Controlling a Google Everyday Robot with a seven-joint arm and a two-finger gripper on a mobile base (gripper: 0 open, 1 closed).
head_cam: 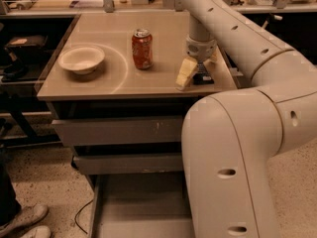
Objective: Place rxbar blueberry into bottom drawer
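- Soda can (142, 48), orange-red, upright on the tan tabletop (99, 86), near centre; at 9 o'clock of the gripper (198, 74), which hangs low over the top's right side.
- Pale bowl (81, 59), at 9 o'clock of the can, well apart from it, rim up.
- Faint ring mark (123, 71) curving between bowl and can.
- Two grey drawer fronts, top drawer (119, 130) and middle drawer (129, 163), at 6 o'clock of the tabletop, scuffed.
- Shoes (25, 223) on the speckled floor (44, 182), at 7 o'clock of the frame.
- Dark cable (81, 213) just beside them.

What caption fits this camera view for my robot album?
Gripper at the rxbar blueberry on the cabinet top, bottom drawer open below.
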